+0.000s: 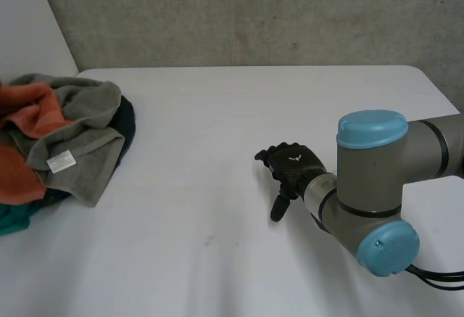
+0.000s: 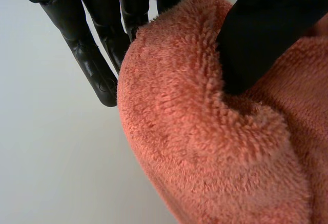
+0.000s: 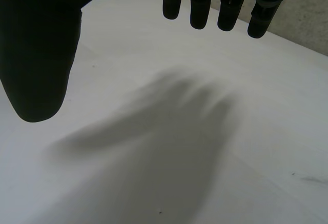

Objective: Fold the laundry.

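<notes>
Progress: nothing is folded yet. The laundry is lying as one heap (image 1: 65, 143) at the table's (image 1: 217, 114) left side, with a grey towel (image 1: 90, 121) on top, an orange towel (image 1: 32, 114) tangled beside it, and dark and teal pieces underneath.

Your left hand (image 2: 133, 8) is pinching a fold of the orange towel. The thumb (image 2: 261, 34) is pressing into one face and the fingers (image 2: 87, 55) are lying straight behind the other.

Your right hand (image 1: 293, 166) is hovering over bare table right of centre. Its fingers are apart and relaxed, holding nothing.

Left, by my reckoning: you are looking at drawing one piece clear, spreading it and folding it, then doing the same for the rest.

Room: the middle and near side of the table are lying bare, which is plenty for spreading. The far edge is running along the wall (image 1: 254, 12). The right arm (image 1: 377, 186) is taking up the near right corner. I cannot tell how close the heap is sitting to the table's left edge.
</notes>
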